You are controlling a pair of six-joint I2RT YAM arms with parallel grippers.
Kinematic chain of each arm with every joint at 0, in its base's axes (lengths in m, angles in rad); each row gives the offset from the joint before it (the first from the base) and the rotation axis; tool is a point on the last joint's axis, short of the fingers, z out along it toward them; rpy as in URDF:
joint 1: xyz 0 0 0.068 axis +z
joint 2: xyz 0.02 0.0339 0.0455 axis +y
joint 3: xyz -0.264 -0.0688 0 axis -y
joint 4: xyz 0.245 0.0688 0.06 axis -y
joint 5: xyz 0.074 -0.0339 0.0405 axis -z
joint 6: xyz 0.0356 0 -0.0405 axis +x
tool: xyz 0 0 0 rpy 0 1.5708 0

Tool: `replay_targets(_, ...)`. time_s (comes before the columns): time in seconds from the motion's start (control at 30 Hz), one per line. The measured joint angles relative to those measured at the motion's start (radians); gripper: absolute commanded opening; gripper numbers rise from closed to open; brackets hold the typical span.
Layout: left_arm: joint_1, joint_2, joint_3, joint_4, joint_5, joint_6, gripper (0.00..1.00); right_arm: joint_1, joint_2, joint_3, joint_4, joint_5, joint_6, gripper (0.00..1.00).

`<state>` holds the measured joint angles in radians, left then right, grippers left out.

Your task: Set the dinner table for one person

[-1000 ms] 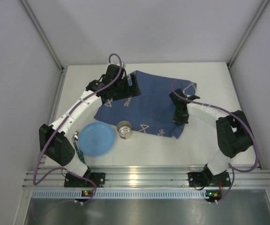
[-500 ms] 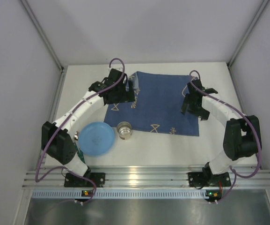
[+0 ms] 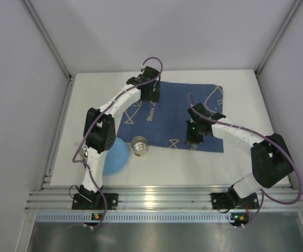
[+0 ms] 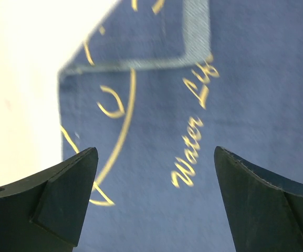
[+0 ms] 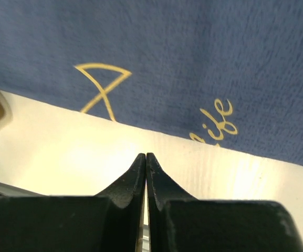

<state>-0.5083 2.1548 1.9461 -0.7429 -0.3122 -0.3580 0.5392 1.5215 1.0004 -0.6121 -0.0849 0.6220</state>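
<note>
A dark blue cloth mat (image 3: 175, 113) with gold fish drawings lies mostly flat on the white dinner table (image 3: 235, 157). My left gripper (image 3: 152, 96) hovers over the mat's far left corner. In the left wrist view its jaws (image 4: 156, 173) stand wide open with only the mat (image 4: 235, 94) between them. My right gripper (image 3: 194, 136) is over the mat's near edge. In the right wrist view it (image 5: 146, 156) is shut and holds nothing, with its tip over bare table (image 5: 77, 152) just short of the mat (image 5: 193, 47).
A metal cup (image 3: 139, 145) stands at the mat's near left corner. A light blue plate (image 3: 118, 156) lies left of it, partly hidden under my left arm (image 3: 101, 131). Grey walls enclose the table, and a metal rail (image 3: 162, 198) runs along the near edge.
The mat went from crumpled to mostly flat. My left gripper came down over the mat's far left corner. My right gripper let go of the mat, moved to its near edge and shut.
</note>
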Motion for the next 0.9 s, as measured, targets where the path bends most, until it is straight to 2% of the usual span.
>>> replay_targets(0.23, 0.002, 0.145, 0.154, -0.002, -0.148, 0.16, 0.95, 0.002, -0.026, -0.107, -0.005, -0.021, -0.002, 0.0)
replay_targets(0.47, 0.007, 0.191, 0.173, 0.001, -0.116, 0.145, 0.95, 0.002, -0.025, -0.117, -0.004, -0.023, -0.024, 0.0)
replay_targets(0.67, 0.022, 0.229, 0.18, 0.021, -0.01, 0.071, 0.93, 0.002, 0.032, -0.116, -0.003, -0.023, -0.047, 0.0)
replay_targets(0.9, 0.037, 0.385, 0.367, 0.019, 0.039, 0.027, 0.94, 0.002, 0.043, -0.116, 0.0, -0.021, -0.054, 0.0)
